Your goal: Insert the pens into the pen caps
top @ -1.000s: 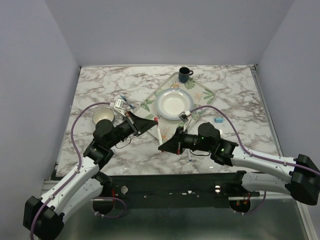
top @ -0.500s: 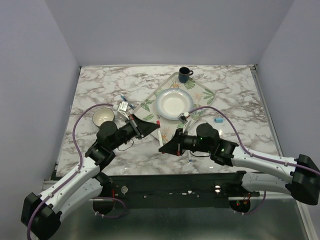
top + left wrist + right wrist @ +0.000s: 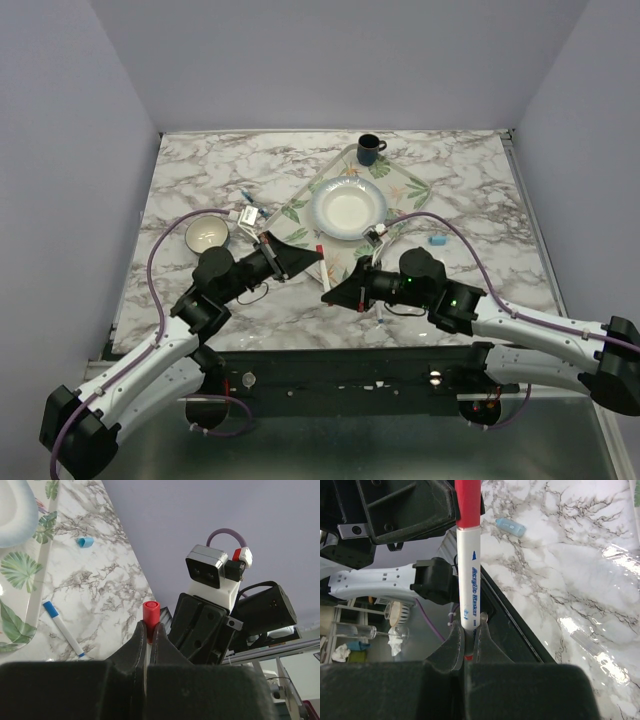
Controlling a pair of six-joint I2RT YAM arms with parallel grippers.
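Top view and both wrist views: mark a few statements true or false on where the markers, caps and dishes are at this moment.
1. The right tool grips the white marker by one end. True.
2. The red cap lies loose. False: the left tool pinches it, at the marker's other end.
3. The mug stands on the plate. False: it stands on the tray's far corner, apart from the plate.
4. A light blue cap lies on the table, right of the tray. True.

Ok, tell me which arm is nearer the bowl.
Left. The left arm passes just beside the bowl; the right arm lies well off to its right.
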